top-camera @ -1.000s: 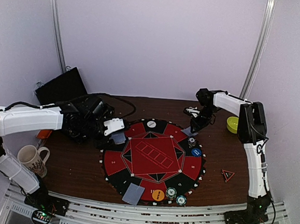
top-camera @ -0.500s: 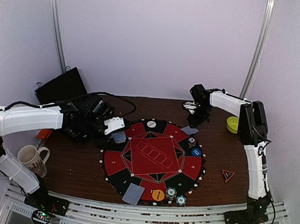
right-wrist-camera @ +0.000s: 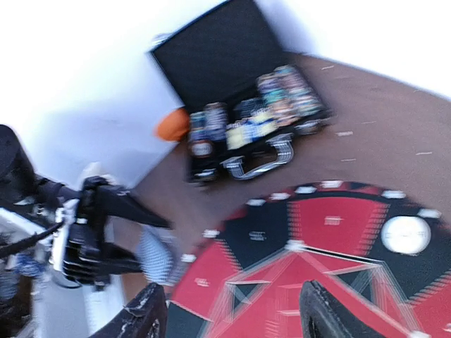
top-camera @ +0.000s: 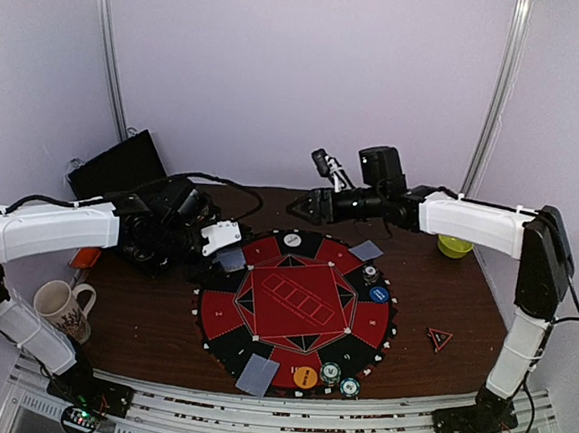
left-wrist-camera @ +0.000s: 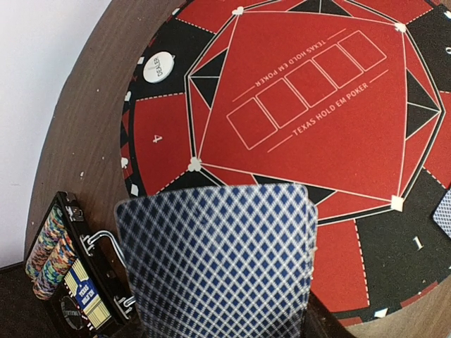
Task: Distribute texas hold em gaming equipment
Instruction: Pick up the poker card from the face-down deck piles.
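My left gripper (top-camera: 225,252) is shut on blue-checked playing cards (top-camera: 231,261) at the left edge of the red and black poker mat (top-camera: 293,302); the cards fill the lower middle of the left wrist view (left-wrist-camera: 218,260). My right gripper (top-camera: 310,206) is open and empty, in the air over the mat's far edge, fingers (right-wrist-camera: 144,313) wide apart. One card (top-camera: 366,250) lies at the mat's back right, another (top-camera: 257,374) at the front. Chip stacks (top-camera: 330,372) (top-camera: 369,274) stand on the mat, with a white (top-camera: 292,240), a blue (top-camera: 379,294) and an orange button (top-camera: 305,376).
An open black chip case (top-camera: 123,168) stands at the back left, with chips inside (left-wrist-camera: 49,246). A white mug (top-camera: 62,306) is at the front left, a yellow bowl (top-camera: 455,247) at the back right, a red triangle (top-camera: 438,338) right of the mat.
My right gripper rose from the card at the mat's back right, leaving it lying there, and swung left over the mat's far edge. My left gripper has barely moved.
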Tool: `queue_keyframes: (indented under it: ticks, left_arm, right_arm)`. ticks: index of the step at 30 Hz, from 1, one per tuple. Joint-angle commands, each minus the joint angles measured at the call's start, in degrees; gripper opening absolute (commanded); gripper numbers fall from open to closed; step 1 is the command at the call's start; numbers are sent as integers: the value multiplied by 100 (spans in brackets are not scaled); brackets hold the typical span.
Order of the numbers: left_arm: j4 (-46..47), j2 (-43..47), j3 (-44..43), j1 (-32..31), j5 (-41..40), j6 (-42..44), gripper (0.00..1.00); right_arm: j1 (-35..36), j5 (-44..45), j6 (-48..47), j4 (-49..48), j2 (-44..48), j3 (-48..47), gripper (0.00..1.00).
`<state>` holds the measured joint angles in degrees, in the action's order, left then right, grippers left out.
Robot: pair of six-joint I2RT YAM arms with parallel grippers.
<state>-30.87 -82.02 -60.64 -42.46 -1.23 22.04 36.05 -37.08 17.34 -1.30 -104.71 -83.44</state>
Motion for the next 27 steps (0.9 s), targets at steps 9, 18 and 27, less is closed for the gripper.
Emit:
queue_keyframes:
  ticks: [9,18,27]
  left_arm:
    - [301,119,-261,27,22,-25,53]
    - [315,96,-285,25,43,2,53]
    - [319,177,-245,27,12,42,52]
  right_arm:
    - [838,-1049,1652,-1820,-1231,-307,68]
    - [1080,-931,1552,-1483,-1940,-907,69]
    - [1009,-201,973,-644,-1784,-965,59]
